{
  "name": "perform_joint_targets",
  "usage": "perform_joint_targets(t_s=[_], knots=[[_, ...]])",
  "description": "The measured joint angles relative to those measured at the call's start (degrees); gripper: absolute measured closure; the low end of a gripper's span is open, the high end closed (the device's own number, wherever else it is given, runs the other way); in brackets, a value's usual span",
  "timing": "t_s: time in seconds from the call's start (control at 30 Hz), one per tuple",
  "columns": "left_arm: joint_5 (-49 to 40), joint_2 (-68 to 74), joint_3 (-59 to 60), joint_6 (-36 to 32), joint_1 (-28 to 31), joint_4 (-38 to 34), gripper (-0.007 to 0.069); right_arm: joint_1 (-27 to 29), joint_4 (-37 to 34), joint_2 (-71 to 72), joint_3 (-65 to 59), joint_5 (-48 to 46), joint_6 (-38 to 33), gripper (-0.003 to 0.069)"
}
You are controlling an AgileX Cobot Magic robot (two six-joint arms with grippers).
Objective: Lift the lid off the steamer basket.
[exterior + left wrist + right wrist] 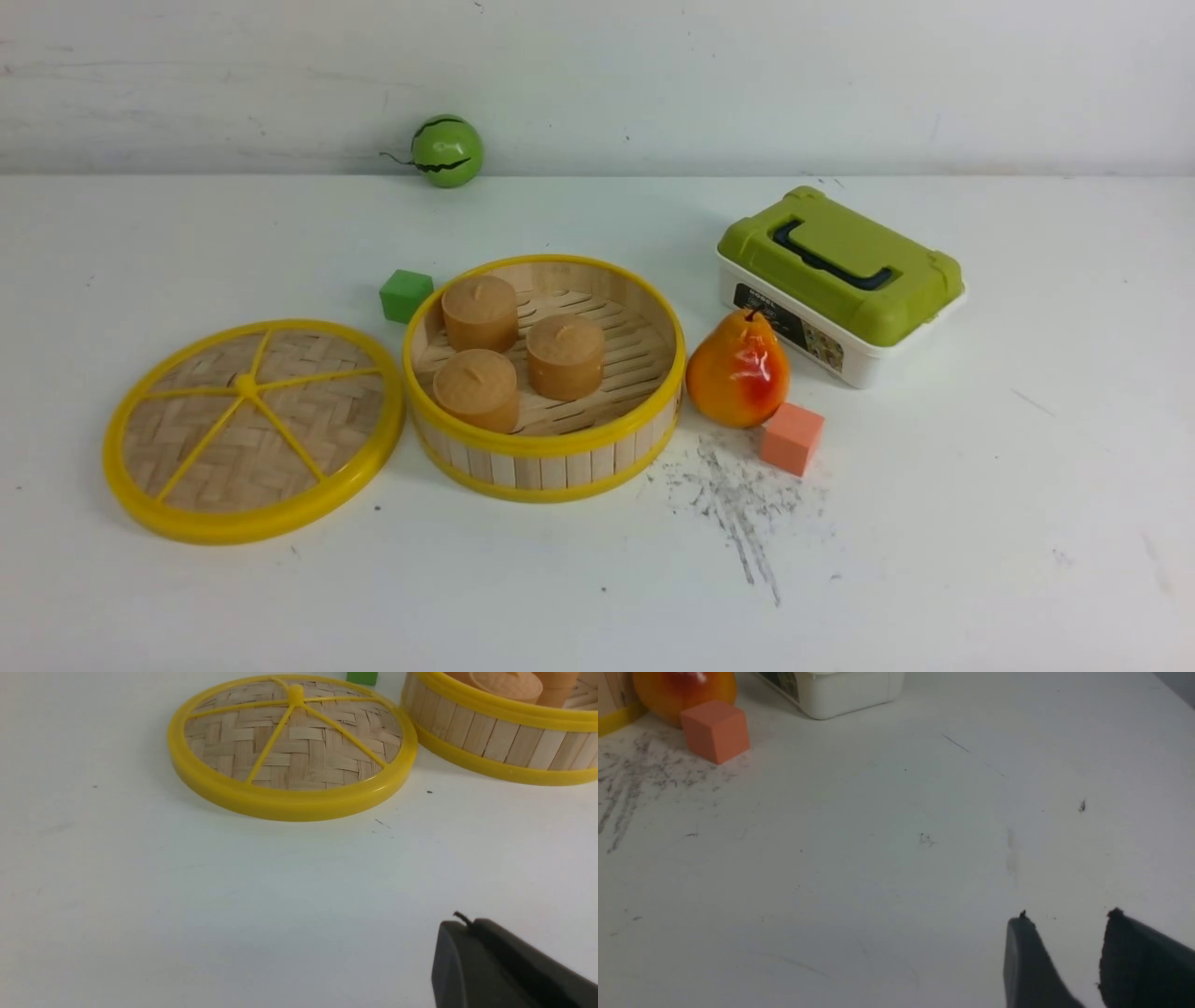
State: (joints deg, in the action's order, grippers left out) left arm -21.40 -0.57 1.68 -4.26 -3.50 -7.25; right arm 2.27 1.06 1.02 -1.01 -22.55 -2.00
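Observation:
The lid (252,431), a woven bamboo disc with a yellow rim and yellow spokes, lies flat on the white table to the left of the steamer basket (544,448). The basket stands uncovered with three tan cylinders (512,350) on its slatted floor. From the left wrist the lid (292,746) and the basket wall (495,737) lie ahead of my left gripper (462,926), which is shut and empty, well back from the lid. My right gripper (1066,919) stands open over bare table with nothing between its fingers. Neither gripper appears in the front view.
A pear (738,371) and an orange cube (792,438) sit right of the basket, with a white box with a green lid (840,280) behind them. A green cube (406,295) lies behind the basket and a green ball (447,150) by the back wall.

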Motion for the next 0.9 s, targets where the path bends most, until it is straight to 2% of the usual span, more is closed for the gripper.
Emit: perform_joint_targets(t_s=[0.9], knots=[[-0.2,0.0,0.0,0.0,0.0,0.0,0.0616,0.0,0.0,0.0,0.0,0.0,0.0,0.0419]])
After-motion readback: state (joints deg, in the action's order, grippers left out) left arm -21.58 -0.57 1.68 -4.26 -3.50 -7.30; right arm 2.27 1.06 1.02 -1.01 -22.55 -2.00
